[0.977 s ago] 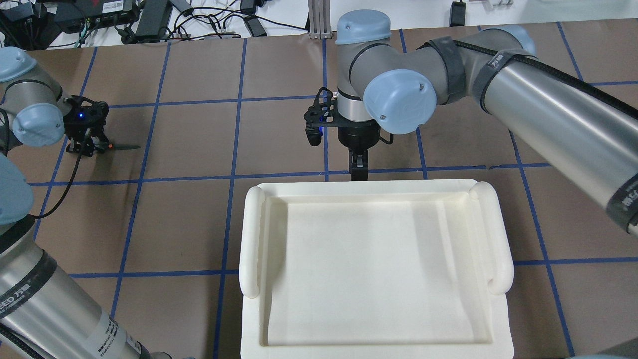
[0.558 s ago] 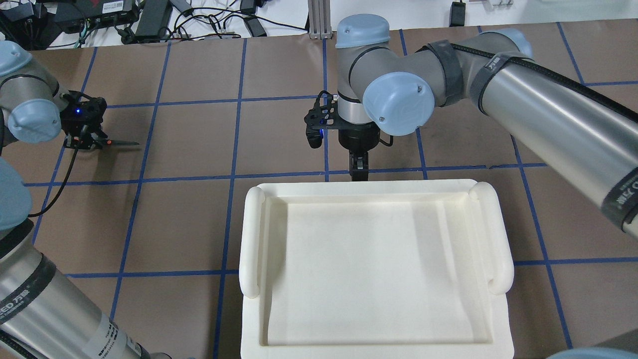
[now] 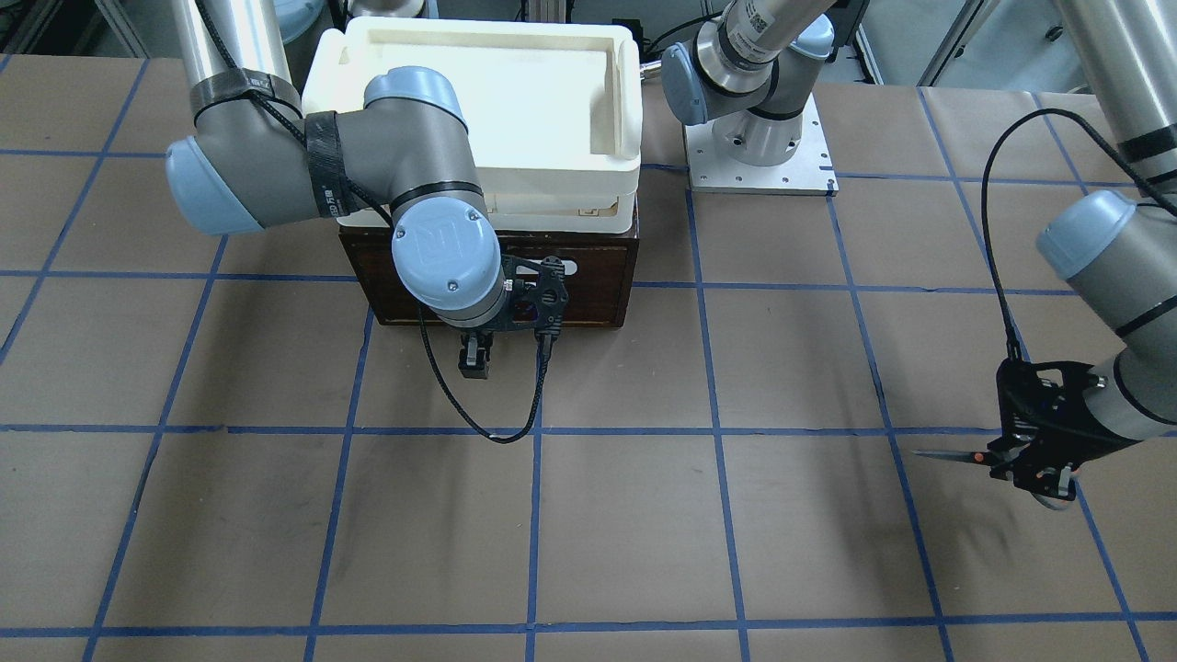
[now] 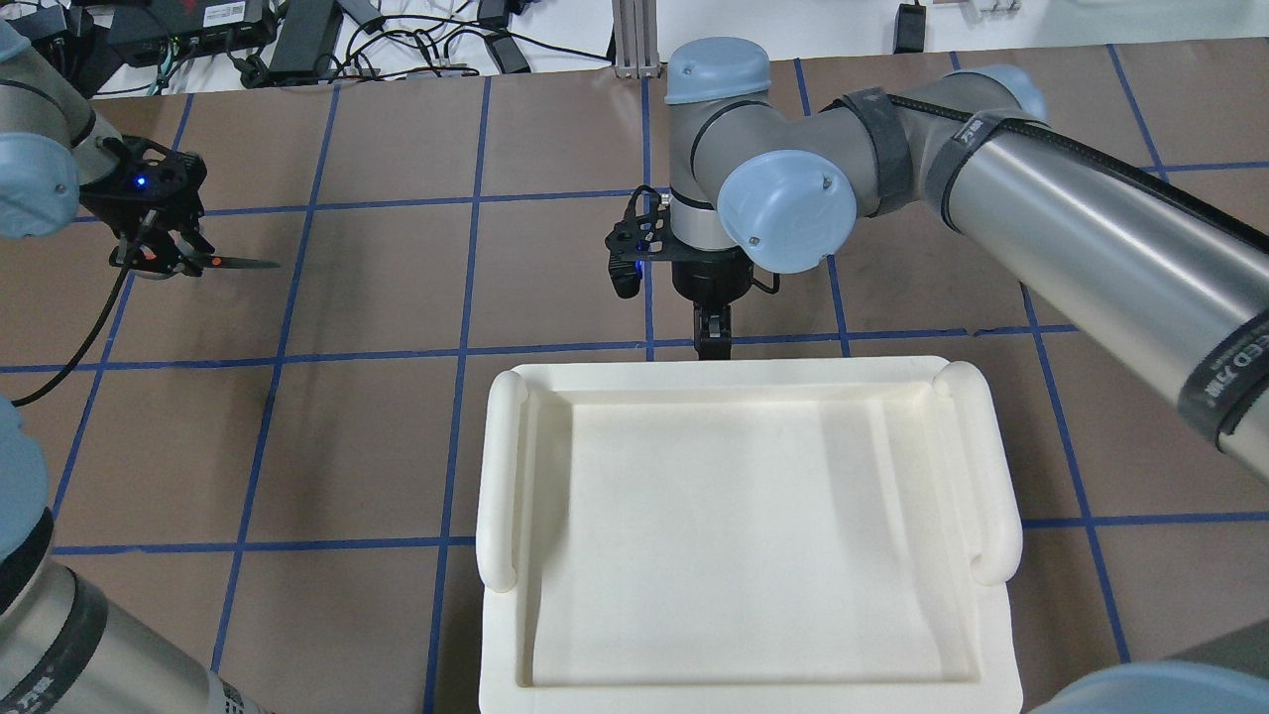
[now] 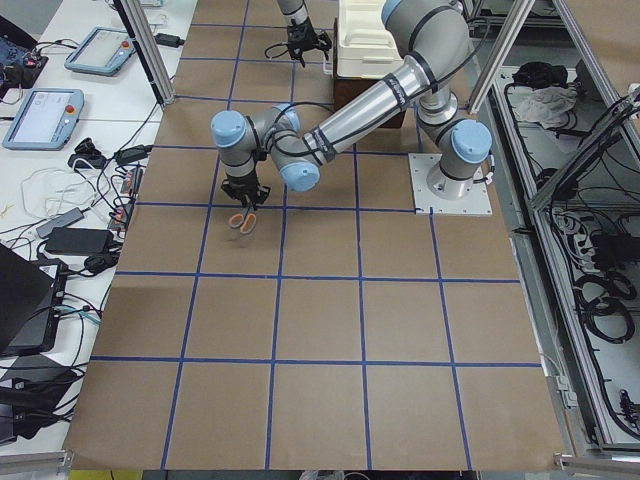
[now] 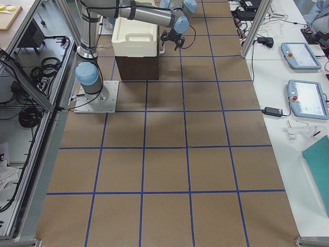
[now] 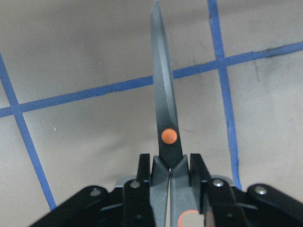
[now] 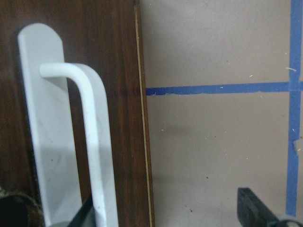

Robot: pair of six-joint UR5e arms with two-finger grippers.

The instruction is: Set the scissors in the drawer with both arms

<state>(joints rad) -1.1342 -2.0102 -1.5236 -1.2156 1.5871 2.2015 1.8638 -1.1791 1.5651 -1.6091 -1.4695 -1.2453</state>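
Grey blades out — pinches scissors [image 7: 165, 113] by the loops in left claw [image 4: 164, 261], clear of bench [image 4: 377, 297]; spreads right claw [image 8: 173, 215] at drawer [image 8: 94, 38] handle [image 8: 90, 142], probably for pulling.

Bright, even overhead light; soft shadows on the table [image 3: 644, 515]; wrist close-ups seem slightly blurred

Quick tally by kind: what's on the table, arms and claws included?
Small scissors with dark grey blades and orange pivot dot: 1
Dark brown wooden drawer with white bar handle: 1
Cream-white plastic tray: 1
Grey cylindrical robot arms with light-blue joint caps: 2, left arm and right arm
Black claws: 2, left claw and right claw
Total: 7
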